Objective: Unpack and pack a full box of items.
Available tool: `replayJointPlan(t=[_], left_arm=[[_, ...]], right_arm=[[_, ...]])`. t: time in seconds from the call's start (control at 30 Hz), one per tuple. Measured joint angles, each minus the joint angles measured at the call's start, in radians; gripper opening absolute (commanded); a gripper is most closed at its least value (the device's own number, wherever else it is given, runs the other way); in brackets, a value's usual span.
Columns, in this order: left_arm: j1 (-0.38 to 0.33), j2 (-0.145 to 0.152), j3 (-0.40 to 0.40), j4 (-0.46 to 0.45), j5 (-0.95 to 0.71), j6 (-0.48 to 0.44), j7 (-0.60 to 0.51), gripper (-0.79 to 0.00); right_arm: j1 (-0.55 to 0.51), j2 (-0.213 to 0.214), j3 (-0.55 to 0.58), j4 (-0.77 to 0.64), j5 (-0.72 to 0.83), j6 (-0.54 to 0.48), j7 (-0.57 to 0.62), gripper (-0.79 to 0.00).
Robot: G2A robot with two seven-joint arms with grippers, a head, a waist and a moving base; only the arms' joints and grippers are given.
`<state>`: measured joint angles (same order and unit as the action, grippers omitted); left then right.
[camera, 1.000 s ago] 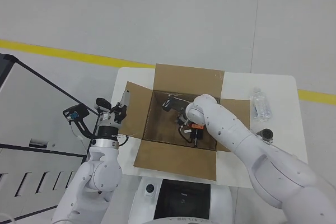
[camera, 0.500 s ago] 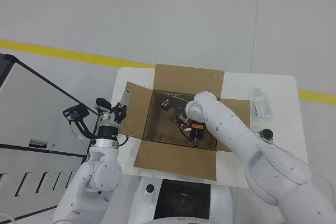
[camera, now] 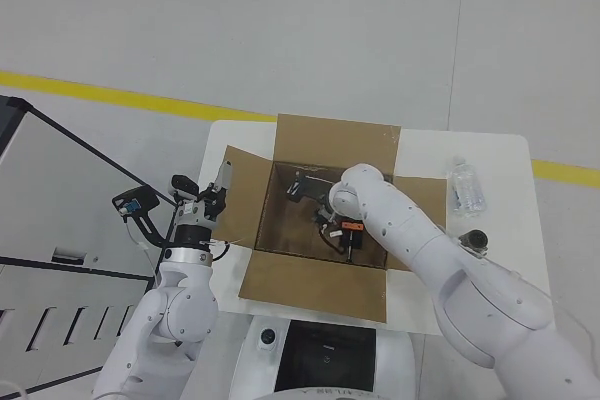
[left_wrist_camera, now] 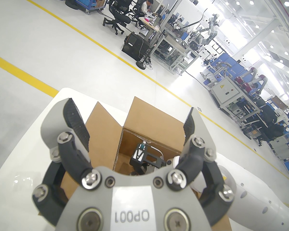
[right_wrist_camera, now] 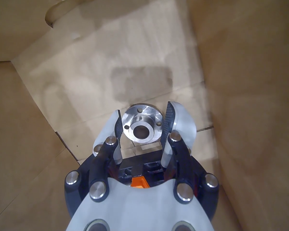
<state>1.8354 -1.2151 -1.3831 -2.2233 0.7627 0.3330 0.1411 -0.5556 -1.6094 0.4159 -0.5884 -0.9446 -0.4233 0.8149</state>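
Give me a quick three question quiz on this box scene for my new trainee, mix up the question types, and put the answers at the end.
1. Multiple choice: what does the right gripper have between its fingers?
A) a round silver metal flange
B) a blue sponge
C) nothing
2. True or false: the left gripper is down inside the open brown cardboard box.
3. Fill in: the clear plastic bottle lies on the ____, outside the box.

Key
1: A.
2: False. It hangs open outside the box, by a side flap.
3: white table.
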Motion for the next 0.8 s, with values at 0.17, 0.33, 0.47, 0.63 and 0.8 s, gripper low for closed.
replayJointPlan(t=[0.17, 0.33, 0.47, 0.63, 0.8], left_arm=[[0.000, 0.000, 0.000, 0.000, 0.000, 0.000, 0.000, 0.000], [0.000, 0.000, 0.000, 0.000, 0.000, 0.000, 0.000, 0.000], [0.000, 0.000, 0.000, 0.000, 0.000, 0.000, 0.000, 0.000], [0.000, 0.000, 0.000, 0.000, 0.000, 0.000, 0.000, 0.000], [0.000, 0.000, 0.000, 0.000, 0.000, 0.000, 0.000, 0.000]], right_arm=[[-0.009, -0.005, -0.002, -0.004, -0.021, 0.021, 0.020, -0.554], [-0.013, -0.013, -0.002, 0.001, -0.036, 0.036, 0.032, -0.646], [-0.013, -0.019, 0.000, 0.011, -0.040, 0.034, 0.039, -0.736], [-0.013, -0.026, 0.003, 0.022, -0.048, 0.031, 0.044, -0.785], [-0.013, -0.029, 0.017, 0.031, -0.033, 0.004, 0.031, -0.785]])
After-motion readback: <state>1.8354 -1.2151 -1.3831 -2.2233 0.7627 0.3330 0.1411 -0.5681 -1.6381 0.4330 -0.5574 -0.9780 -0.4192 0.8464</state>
